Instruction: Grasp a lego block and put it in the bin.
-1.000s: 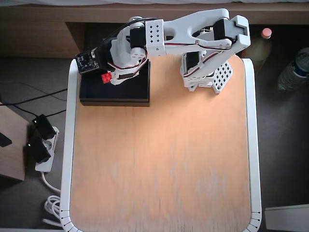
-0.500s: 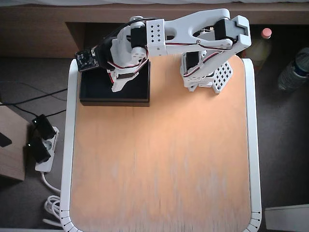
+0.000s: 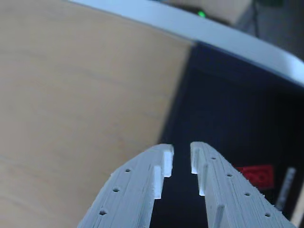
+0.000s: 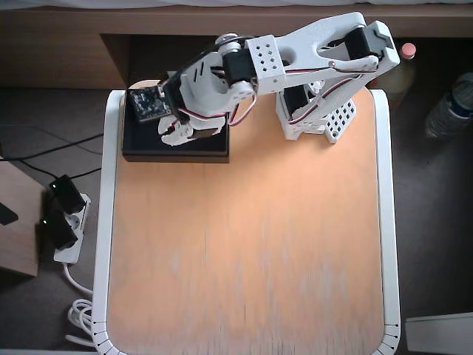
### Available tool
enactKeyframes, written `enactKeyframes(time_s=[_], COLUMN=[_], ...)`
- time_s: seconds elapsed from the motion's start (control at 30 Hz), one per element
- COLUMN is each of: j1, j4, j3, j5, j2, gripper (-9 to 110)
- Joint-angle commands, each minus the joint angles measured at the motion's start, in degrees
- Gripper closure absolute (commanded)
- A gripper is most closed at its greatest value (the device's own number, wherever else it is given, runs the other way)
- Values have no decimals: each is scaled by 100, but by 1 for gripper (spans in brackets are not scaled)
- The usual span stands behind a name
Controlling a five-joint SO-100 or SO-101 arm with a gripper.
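The red lego block [image 3: 256,175] lies on the floor of the black bin [image 3: 223,109], to the right of my fingers in the wrist view. My gripper [image 3: 182,159] hovers over the bin's edge by the wooden tabletop. Its white jaws are empty, with only a narrow gap between the tips. In the overhead view the gripper [image 4: 176,136] sits over the bin [image 4: 140,146] at the table's back left corner. There the arm covers the block.
The arm's base [image 4: 314,111] stands at the back right of the orange tabletop [image 4: 244,244], which has a white rim [image 4: 109,222]. Bottles [image 4: 451,103] stand off the table to the right. A power strip [image 4: 63,222] and cables lie on the floor to the left.
One second ago the red block was in my jaws above the bin; half a second ago they were empty. Since then the arm has swung slightly right and the jaws have narrowed.
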Motion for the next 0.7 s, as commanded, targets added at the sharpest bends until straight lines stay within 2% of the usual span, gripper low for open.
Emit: enactKeyframes(time_s=[0.0, 0.67], j1=[-545, -4333], j4=[-237, -237], j3=[-237, 141], j5=[-88, -914], j2=[422, 1696], gripper=[101, 101])
